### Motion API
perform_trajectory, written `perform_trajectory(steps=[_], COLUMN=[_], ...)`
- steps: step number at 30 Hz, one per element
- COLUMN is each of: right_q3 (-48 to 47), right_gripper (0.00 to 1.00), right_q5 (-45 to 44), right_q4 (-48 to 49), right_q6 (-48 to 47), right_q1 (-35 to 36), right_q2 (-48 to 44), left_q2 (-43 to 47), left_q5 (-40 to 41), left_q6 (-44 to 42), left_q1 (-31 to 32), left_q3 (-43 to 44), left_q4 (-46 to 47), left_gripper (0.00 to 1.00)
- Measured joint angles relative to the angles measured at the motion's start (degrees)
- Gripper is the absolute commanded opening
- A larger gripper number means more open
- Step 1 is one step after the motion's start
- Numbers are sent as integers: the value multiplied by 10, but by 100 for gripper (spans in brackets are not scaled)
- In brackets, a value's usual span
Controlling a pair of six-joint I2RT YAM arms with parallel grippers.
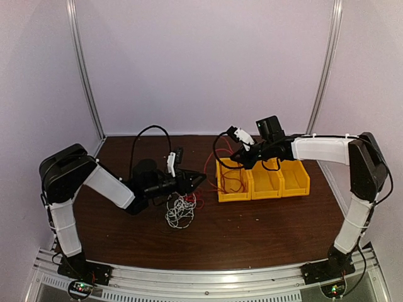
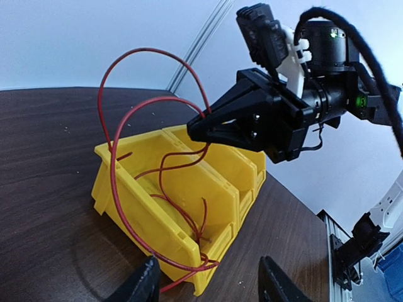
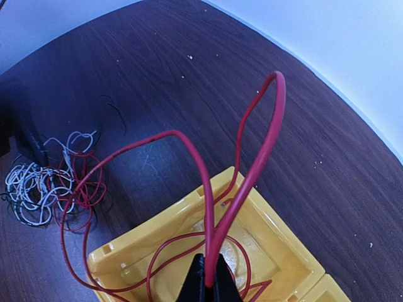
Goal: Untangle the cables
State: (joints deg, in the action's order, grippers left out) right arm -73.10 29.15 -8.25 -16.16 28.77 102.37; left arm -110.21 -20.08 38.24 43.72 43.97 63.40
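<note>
Over the left-most of the three yellow bins, near the middle of the top view, my right gripper is squeezed shut on a red cable. My right arm reaches in from the right side of the frame, stretched out low and long over the bins. The red cable stands up in two big loops above my fingers, and the rest of it curls down inside that bin. One end hangs over the bin's front edge.

So I think one part of the job is nearly done: one red cable is going into a bin. I cannot tell if it is all the way free from the others.

A lot is left. To the left of the bins, on the brown table, lies the clump of cables. In my right wrist view it sits at the left edge, with white, red and a bit of black all mixed up in small loops.

My left gripper hangs just above and behind that clump, pointing toward the bins. My left arm is bent with its elbow high above the table. Its two fingers are about half way apart, with nothing between them.
</note>
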Motion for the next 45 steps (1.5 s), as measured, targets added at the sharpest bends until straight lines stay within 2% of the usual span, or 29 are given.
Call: perform_trajectory(steps=[8, 26, 33, 42, 43, 45], right_q3=[-2, -86, -89, -89, -89, -89], right_gripper=[0, 0, 0, 0, 0, 4], right_q5=[-38, -73, -80, -82, -82, -82], right_q4=[-7, -152, -177, -178, -178, -178], right_q6=[5, 3, -5, -6, -6, -6], right_q1=[-2, 18, 20, 21, 22, 23], right_q2=[74, 101, 105, 105, 105, 105], left_q2=[1, -40, -83, -103, -105, -110], left_q5=[17, 43, 38, 31, 28, 20], left_q6=[-6, -5, 40, 102, 106, 115], left_q1=[0, 0, -7, -30, -32, -33], left_q3=[-3, 60, 153, 206, 209, 217], left_q4=[-28, -98, -205, -302, -310, -318], left_gripper=[55, 55, 58, 54, 49, 29])
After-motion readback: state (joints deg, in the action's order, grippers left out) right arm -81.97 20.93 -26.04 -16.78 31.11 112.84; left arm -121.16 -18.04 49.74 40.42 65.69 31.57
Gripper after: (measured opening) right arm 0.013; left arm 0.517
